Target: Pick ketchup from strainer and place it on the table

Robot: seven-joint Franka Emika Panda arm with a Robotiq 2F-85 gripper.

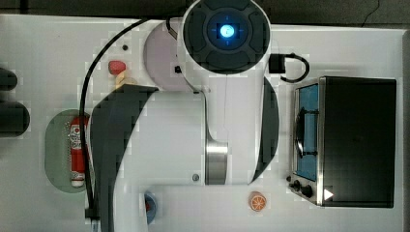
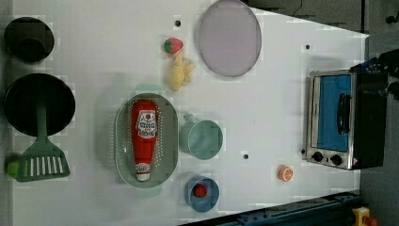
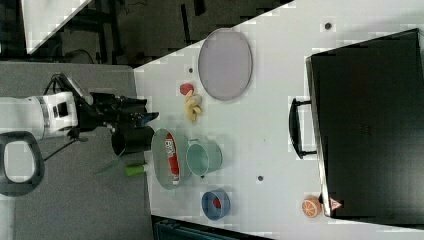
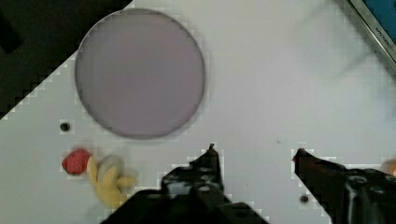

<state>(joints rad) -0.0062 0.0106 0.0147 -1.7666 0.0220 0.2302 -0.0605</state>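
My gripper (image 4: 254, 151) hangs over bare white bench (image 4: 261, 84), its two dark fingers (image 4: 208, 163) well apart with nothing between them. Beneath me in the wrist view lies a flat, round, pale lilac plate (image 4: 140, 72) with a smooth matte face, and near it a small red strawberry (image 4: 74, 161) touching a lumpy yellow toy (image 4: 109, 179).

In the left view the ketchup (image 2: 144, 139), a long glossy red squeeze bottle with a white label and white cap, lies lengthwise inside the strainer (image 2: 121, 141), a pale green oval plastic basket dotted with little holes. Just to the left view's right of the strainer stands a round green cup (image 2: 202, 139). A small blue bowl (image 2: 209, 200) holding a red piece sits near it. At the left view's right stands a boxy metal toaster oven (image 2: 336, 120) with a blue glass door, and an orange slice (image 2: 285, 173) lies near it.
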